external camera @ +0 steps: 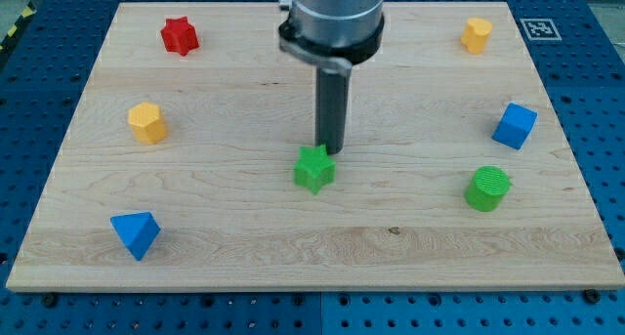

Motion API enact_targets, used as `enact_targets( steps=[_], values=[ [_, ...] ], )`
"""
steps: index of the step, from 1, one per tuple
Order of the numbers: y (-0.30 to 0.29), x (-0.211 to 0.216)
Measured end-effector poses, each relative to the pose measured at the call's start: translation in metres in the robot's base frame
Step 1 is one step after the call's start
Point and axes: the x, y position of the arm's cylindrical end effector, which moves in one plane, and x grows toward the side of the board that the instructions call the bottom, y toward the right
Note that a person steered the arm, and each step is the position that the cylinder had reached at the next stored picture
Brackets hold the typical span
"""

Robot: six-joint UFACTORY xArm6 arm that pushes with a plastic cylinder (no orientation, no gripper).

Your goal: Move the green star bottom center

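Moving low just behind the green star [313,169], my tip [329,149] appears to touch the star's upper edge near the middle of the wooden board [293,247]. No claw is fitted, so no released or clenched state applies. Toward the view's left lie a red star [180,35], a yellow hexagonal block [147,122] and a blue triangular block [135,234]. Toward the view's right lie a yellow block [477,34], a blue cube [514,126] and a green cylinder [487,188].
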Motion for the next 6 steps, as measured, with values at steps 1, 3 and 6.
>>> enact_targets(
  steps=[1,3,6],
  values=[
    [-0.004,0.033],
    [-0.033,0.010],
    [-0.024,0.036]
  ],
)
